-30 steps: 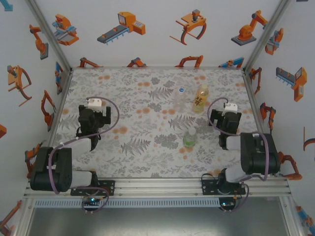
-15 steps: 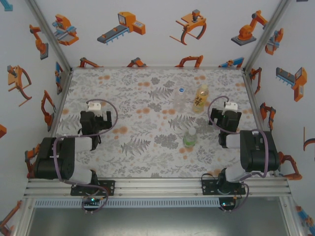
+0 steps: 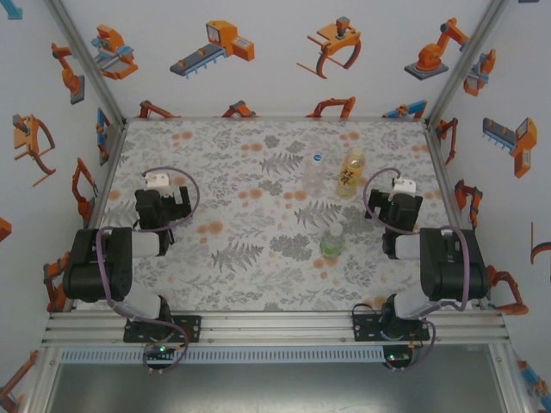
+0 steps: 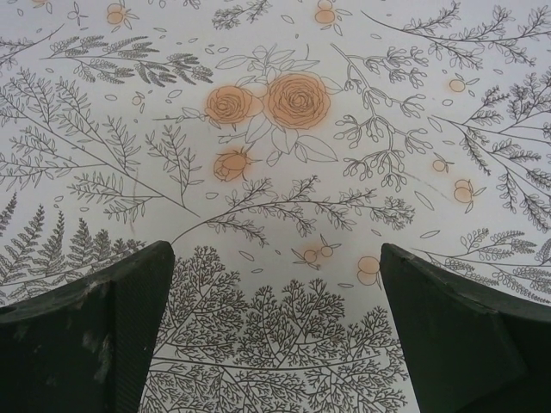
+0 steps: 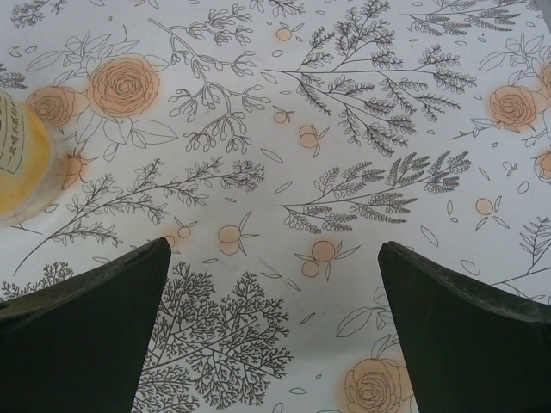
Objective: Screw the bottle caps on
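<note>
Top external view, right half of the worktop [image 3: 215, 284]: three bottles, all upright, each with a cap seated on its neck. Toward the far edge, just right of centre, the colourless bottle [image 3: 316, 176] under the white cap with a blue centre [image 3: 317, 157]. Just beside it on the right, the yellow-orange bottle [image 3: 349, 176] under the pale yellow cap [image 3: 354, 153]. Well apart from both, closer to the near edge, the green-tinted bottle [image 3: 331, 244] under the white cap [image 3: 335, 230]. Near the left edge, the left gripper [image 4: 275, 344], released, jaws spread wide over bare worktop, grasping nothing. Near the right edge, the right gripper [image 5: 274, 344], likewise spread and empty, with the yellow-orange bottle's side at the left border of its wrist view. Judged from this: caps placed on all three bottles; tightness impossible to read from above. Probably at or close to the end. Possibly left: a final twist on any cap not fully home.
</note>
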You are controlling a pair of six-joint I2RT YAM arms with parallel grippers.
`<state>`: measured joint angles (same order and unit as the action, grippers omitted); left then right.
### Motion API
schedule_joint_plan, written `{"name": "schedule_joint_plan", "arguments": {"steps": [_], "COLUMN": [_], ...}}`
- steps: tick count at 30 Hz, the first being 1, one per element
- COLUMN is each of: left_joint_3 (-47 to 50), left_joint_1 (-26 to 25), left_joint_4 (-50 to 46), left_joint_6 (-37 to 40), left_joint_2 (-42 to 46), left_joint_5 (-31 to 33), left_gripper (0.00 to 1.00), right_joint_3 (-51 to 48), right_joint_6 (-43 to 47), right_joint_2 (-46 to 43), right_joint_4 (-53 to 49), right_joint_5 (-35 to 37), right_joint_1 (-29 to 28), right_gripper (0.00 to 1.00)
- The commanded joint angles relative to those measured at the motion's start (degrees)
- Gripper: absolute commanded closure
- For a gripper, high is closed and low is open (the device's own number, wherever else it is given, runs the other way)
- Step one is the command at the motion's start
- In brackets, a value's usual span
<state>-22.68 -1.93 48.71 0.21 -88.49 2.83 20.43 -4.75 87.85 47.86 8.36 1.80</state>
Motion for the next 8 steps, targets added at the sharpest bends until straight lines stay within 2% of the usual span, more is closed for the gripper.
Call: {"name": "schedule_joint_plan", "arguments": {"steps": [1, 4, 8], "left_joint_3": [-0.44, -0.59, -0.62], "left_joint_1": [0.10, 0.25, 0.26], "left_joint_4": [-0.79, -0.84, -0.81], "left_joint_6": [-1.45, -1.66, -1.70], "left_joint_2": [0.29, 0.25, 0.21], "left_joint_5": [0.87, 0.67, 0.63], "left_gripper": [0.03, 0.03, 0.03], "right_joint_3": [1.28, 2.25, 2.16], "right_joint_6": [-1.08, 0.49, 0.45], "right_joint_2": [-0.23, -0.05, -0.14], "right_joint_4": [1.17, -0.31, -0.26], "right_joint_5": [0.43, -3.38, -3.35], "right_joint_1": [0.20, 0.22, 0.22], "right_gripper": [0.01, 0.01, 0.01]}}
